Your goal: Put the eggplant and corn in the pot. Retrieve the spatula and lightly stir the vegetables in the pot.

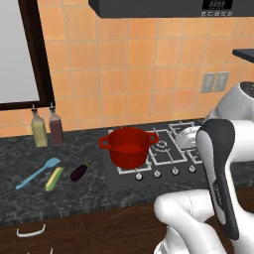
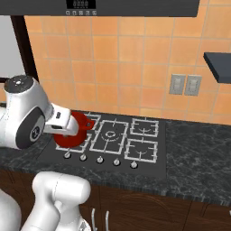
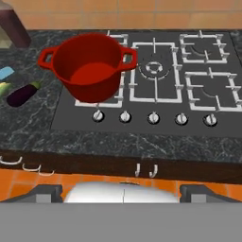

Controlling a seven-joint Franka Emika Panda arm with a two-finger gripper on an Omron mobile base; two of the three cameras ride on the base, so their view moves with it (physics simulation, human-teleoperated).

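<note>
The round, deep red pot with two loop handles (image 1: 128, 146) sits empty on the front-left burner of the black gas hob (image 1: 163, 154), right at the hob's left edge, so it is close to what must go into it. Just off that edge, on the dark speckled worktop (image 1: 30, 198) and towards its front, lie the glossy dark purple eggplant (image 1: 79, 172), the yellow corn cob in its pale green husk (image 1: 54, 178) and the light blue long-handled spatula (image 1: 38, 173), side by side and slightly apart, each easy to pinch singly. Neither vegetable is in the pot yet. The gripper's fingers are spread wide and hold nothing, pulled back above the worktop's front edge, presumably ready to reach left for the eggplant first.
</note>
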